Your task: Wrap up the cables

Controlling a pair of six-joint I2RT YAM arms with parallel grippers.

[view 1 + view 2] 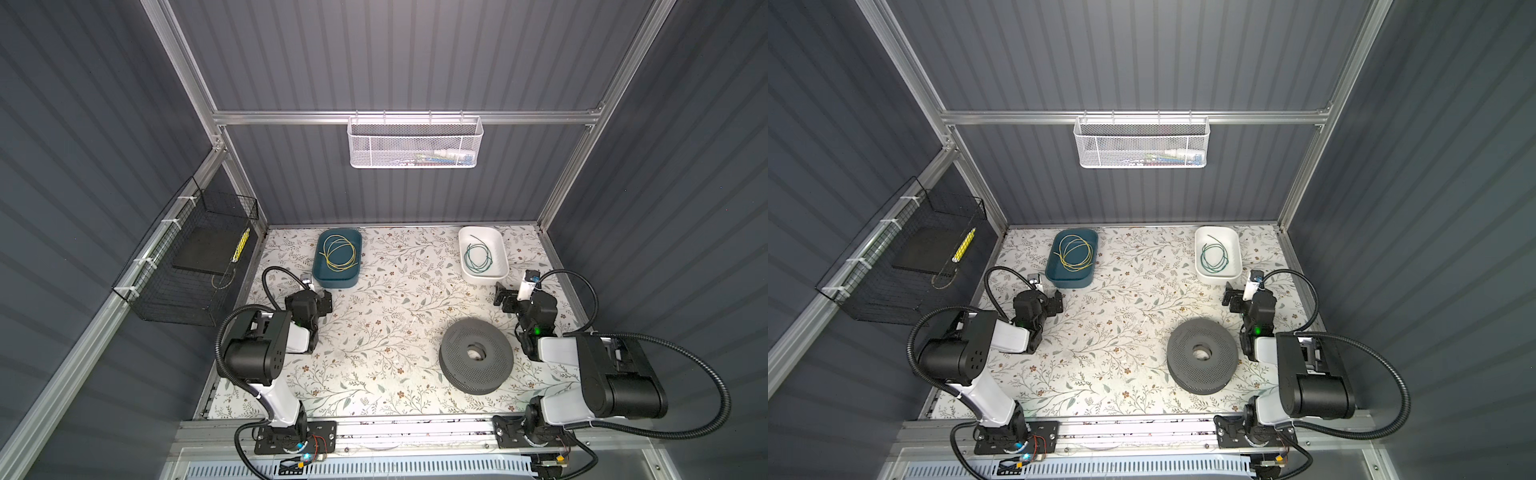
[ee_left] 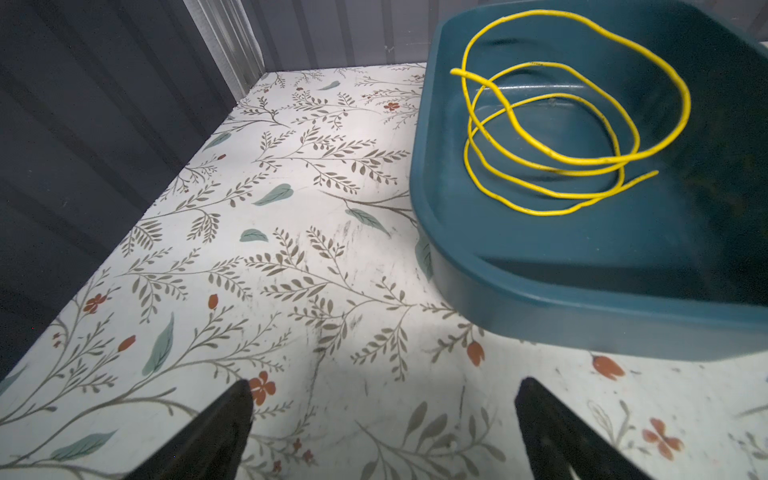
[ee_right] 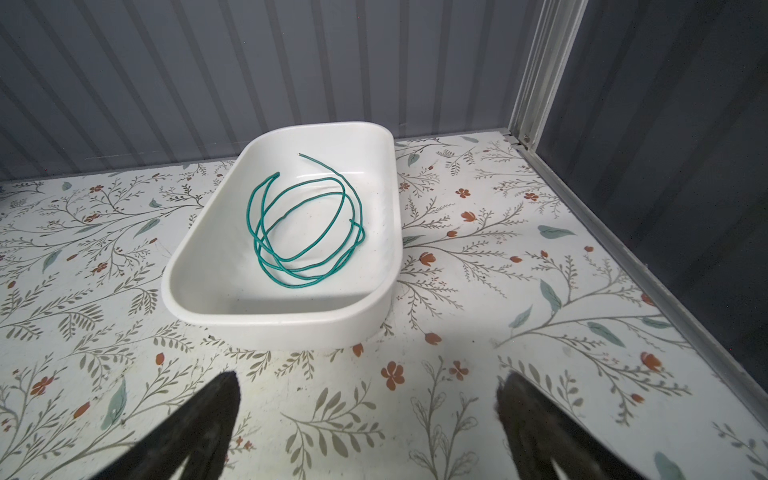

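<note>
Left wrist: yellow cable point(image 2: 582, 160) beyond pincer point(image 2: 384, 384)

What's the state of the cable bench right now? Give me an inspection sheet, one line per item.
Surface: floral table, lightly scuffed.
Job's things: yellow cable loosely coiled in teal bin; green cable loosely coiled in white bin; neither wrapped.
Clutter: grey reel flat by the right arm, nothing wound on it.
Grippers: left gripper open, empty, short of the teal bin; right gripper open, empty, short of the white bin.
Cables: black arm hoses loop clear of both bins.
Surroundings: white basket on the back rail; black wire basket on the left wall.
</note>
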